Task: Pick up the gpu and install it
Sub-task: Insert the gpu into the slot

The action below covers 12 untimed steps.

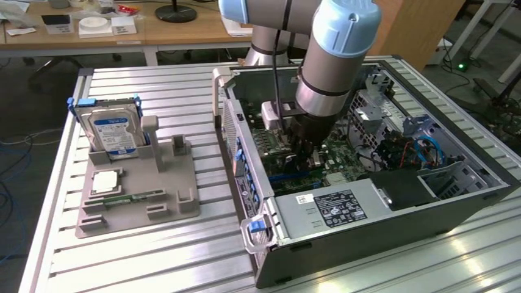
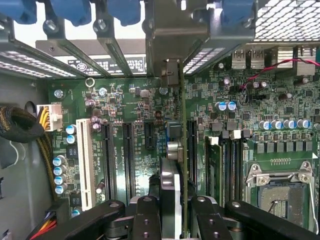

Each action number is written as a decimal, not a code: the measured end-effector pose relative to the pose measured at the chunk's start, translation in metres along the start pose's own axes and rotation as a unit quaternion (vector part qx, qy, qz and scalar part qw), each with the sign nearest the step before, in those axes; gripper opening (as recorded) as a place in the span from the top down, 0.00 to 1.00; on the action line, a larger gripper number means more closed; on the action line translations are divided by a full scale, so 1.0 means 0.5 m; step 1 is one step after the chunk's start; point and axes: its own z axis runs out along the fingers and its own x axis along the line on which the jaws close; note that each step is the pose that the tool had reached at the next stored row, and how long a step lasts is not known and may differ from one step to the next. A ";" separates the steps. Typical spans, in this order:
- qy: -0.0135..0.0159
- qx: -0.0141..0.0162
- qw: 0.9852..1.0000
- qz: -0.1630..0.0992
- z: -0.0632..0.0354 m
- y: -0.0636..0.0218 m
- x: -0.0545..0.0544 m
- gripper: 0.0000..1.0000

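Downward into the open computer case reaches the arm, its grey forearm nearly upright and its wrist below the case's upper rim. The pincer hangs just over the green motherboard, and in the wrist view the pincer is clenched on the gpu, which stands on edge between the fingers, its thin board running toward the rear wall of the case. The card's metal bracket sits at the row of rear slot covers; the card's lower edge lies along the black expansion slots, though whether it is seated I cannot tell. Room is tight: the power supply lies near the arm on one side, and cables and the drive bay crowd the exterior view's right. Outside the case, on the desk, a grey holder carries a hard drive at the exterior view's left, well apart.
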 end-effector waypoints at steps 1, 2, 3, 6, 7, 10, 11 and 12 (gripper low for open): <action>0.000 -0.001 1.000 0.000 0.000 -0.002 0.000 0.72; 0.000 -0.002 1.000 0.000 0.000 -0.003 0.000 0.72; 0.000 -0.002 1.000 0.000 0.000 -0.003 0.000 0.72; 0.001 -0.002 1.000 0.000 0.000 -0.003 0.000 0.72; 0.001 -0.002 1.000 0.000 0.001 -0.003 0.000 0.72; 0.006 -0.002 1.000 0.000 0.001 -0.003 0.000 0.72; 0.007 -0.002 1.000 0.000 0.000 -0.003 0.000 0.72; 0.007 -0.002 1.000 0.000 0.000 -0.003 0.000 0.72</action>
